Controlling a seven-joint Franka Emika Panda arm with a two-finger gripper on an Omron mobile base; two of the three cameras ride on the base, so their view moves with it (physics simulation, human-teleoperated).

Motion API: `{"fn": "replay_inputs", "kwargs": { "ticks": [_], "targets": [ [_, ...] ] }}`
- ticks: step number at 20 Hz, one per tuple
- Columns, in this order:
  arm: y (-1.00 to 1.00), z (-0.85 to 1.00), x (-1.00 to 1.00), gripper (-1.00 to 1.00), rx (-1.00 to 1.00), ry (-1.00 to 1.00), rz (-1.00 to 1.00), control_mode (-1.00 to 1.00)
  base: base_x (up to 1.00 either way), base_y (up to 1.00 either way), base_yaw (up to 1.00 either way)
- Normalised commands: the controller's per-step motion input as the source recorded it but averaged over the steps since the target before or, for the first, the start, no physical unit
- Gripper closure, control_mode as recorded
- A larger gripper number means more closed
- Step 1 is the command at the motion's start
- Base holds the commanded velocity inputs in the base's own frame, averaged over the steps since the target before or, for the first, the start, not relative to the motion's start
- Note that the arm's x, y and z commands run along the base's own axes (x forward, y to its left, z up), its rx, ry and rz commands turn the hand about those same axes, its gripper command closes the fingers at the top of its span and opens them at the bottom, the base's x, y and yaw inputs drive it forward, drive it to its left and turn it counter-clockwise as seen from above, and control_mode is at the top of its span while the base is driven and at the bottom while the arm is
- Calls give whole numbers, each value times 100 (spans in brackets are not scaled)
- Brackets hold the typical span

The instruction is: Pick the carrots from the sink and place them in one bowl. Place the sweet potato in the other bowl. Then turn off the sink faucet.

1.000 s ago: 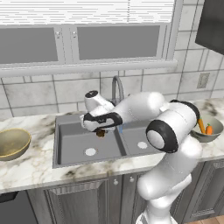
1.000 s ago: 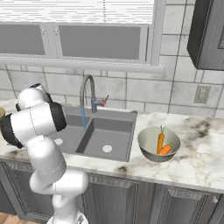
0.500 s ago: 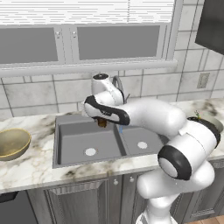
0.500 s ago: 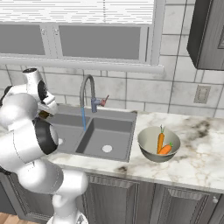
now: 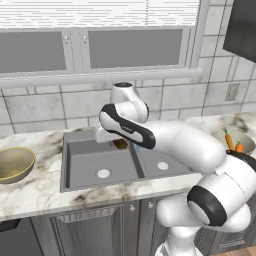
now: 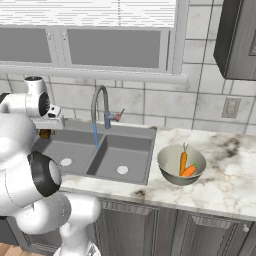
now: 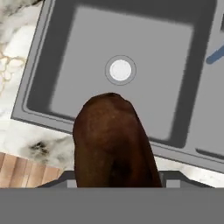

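Arm swung left, sweet potato (image 7: 113, 140) clamped between jaws, over left sink (image 7: 52, 65) basin

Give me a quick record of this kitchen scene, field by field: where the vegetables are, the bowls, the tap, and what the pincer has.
carrots: both in the grey bowl, on the counter right of the sink
sweet potato: held in the pincer, above the sink's left basin
tan bowl: on the counter left of the sink, nothing seen inside
faucet: running, blue stream falling at the divider
pincer: shut on the sweet potato
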Motion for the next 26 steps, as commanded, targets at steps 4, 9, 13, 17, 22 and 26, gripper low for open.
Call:
{"fn": "replay_inputs", "kwargs": {
  "ticks": [4,9,13,17,22,26],
  "targets": [
    [14,27,-6,100,4,1,52,-100,0,0,0],
    [50,17,0,100,2,0,25,-100,0,0,0],
    [64,5,-9,100,0,-2,15,-100,0,0,0],
    [55,18,-25,100,0,-2,12,-100,0,0,0],
    [53,16,-24,100,0,0,11,-100,0,0,0],
    [54,9,-10,100,0,0,9,-100,0,0,0]
  ]
}}
